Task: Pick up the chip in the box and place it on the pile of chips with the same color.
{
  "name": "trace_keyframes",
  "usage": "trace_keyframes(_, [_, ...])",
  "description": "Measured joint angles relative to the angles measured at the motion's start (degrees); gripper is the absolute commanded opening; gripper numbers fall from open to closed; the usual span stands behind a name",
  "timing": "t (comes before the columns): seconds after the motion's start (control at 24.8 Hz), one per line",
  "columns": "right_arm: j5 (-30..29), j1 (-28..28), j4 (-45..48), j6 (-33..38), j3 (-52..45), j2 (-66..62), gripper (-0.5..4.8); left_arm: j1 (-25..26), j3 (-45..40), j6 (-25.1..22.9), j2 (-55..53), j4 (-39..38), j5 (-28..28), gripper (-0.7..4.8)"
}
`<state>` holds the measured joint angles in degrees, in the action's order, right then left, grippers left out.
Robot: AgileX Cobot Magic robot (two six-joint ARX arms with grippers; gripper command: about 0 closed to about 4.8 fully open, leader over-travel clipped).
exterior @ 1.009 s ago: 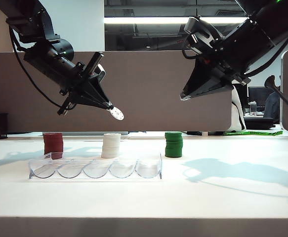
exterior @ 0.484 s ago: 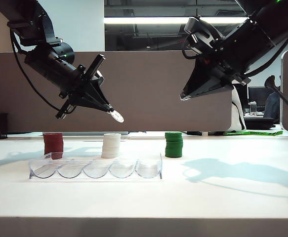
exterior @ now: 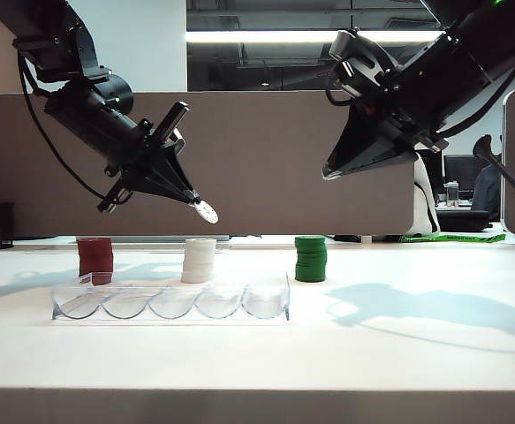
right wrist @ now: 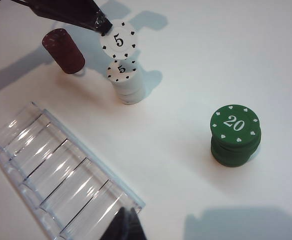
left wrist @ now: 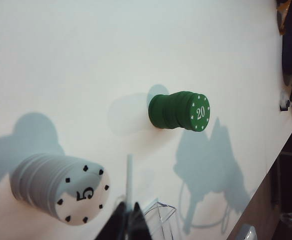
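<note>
One white chip (exterior: 206, 211) is pinched by the left gripper (exterior: 193, 200) in the air just above the pile of white chips (exterior: 199, 261). The clear box (exterior: 170, 302) lies in front of it. The right gripper (exterior: 329, 170) is held high, well apart; it is shut and empty.

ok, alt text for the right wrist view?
Left gripper holds a white "5" chip above the white pile. A dark red stack, a green "20" stack and an empty clear box stand on the white table.
</note>
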<state>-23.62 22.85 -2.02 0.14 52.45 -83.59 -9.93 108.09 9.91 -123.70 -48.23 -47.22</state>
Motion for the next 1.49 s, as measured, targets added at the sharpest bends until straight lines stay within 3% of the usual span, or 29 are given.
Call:
trace_keyframes(0.16, [0.0,0.0,0.0,0.0,0.0,0.0,-0.06,0.0,0.0,-0.1,0.0,-1.0,-0.1,-0.06])
trace_keyframes(0.48, [0.0,0.0,-0.4,0.0,0.0,0.0,-0.06,0.0,0.0,-4.9,0.0,-6.3,-0.1,-0.06])
trace_keyframes(0.81, [-0.2,0.0,-0.6,0.0,0.0,0.0,-0.06,0.0,0.0,-5.0,-1.4,-2.5,-5.0,-0.06])
trace_keyframes(1.49, [-0.2,0.0,-2.1,0.0,0.0,0.0,-0.06,0.2,-0.1,-5.0,-2.9,-0.7,-2.7,-0.05])
